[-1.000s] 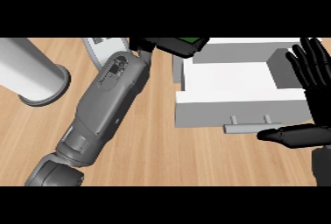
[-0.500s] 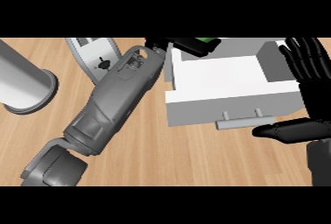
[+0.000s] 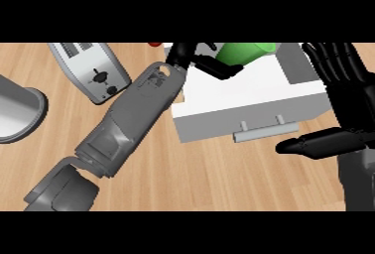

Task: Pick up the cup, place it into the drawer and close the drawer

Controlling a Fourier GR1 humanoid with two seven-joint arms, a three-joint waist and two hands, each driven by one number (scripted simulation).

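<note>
Light wooden bench point(image 3: 219, 178) under my arms. Grey toaster point(image 3: 92, 69) upper left. Grey round canister point(image 3: 18, 111) at left edge, partly cut off. White open drawer point(image 3: 249, 106) upper right, handle point(image 3: 265, 130) toward me. Small red thing point(image 3: 155, 44) at top edge.

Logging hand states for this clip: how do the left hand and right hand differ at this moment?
The left hand has its fingers curled round the green cup; the right hand is open, fingers straight, holding nothing. The left hand is at the open drawer's far left corner; the right hand is beside the drawer's right side. Both are black.
</note>
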